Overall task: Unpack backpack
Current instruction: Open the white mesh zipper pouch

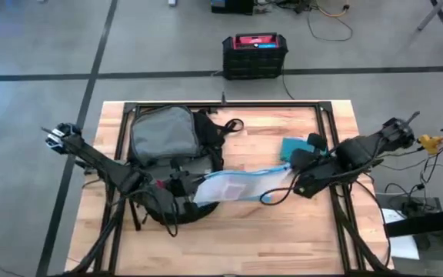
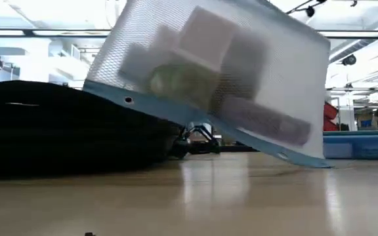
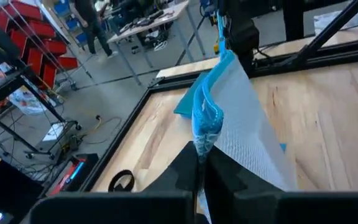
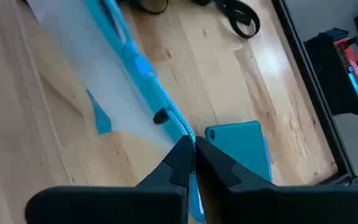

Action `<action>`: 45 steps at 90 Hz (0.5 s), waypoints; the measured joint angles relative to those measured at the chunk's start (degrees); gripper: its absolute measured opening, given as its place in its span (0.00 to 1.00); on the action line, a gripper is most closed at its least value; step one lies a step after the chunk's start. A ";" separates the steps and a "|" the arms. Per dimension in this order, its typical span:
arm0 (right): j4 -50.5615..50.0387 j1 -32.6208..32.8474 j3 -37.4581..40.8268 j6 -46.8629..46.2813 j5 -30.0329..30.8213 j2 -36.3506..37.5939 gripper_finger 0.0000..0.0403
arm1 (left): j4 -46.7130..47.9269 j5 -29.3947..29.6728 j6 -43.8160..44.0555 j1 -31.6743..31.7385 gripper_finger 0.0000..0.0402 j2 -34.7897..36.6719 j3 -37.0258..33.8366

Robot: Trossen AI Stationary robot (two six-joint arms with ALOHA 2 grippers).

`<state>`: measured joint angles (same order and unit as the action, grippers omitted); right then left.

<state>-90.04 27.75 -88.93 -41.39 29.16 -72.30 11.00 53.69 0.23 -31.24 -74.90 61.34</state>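
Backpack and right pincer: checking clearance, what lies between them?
In the high view, the mesh pouch spans from backpack to right pincer.

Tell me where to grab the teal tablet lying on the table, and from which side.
Judging by the high view, take the teal tablet by its far edge, coming straight down. It lies flat, apart from the backpack, but the right gripper and mesh pouch crowd its near side.

Matt black fabric backpack (image 1: 171, 154), translucent mesh pouch (image 1: 241, 185) with blue trim, glossy wooden table (image 1: 283, 238)
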 joint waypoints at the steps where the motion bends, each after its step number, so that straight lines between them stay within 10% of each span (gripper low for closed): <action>1: -0.02 0.00 0.10 0.01 0.17 0.30 0.00 | 0.00 0.00 -0.20 0.00 0.00 0.30 0.00; 45: 0.15 -0.02 5.49 0.39 6.30 10.44 0.00 | -0.50 -0.01 -11.70 0.40 0.00 15.04 0.00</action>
<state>-89.89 27.73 -83.44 -41.00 35.46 -61.86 10.50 53.68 -11.47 -30.84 -59.86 61.34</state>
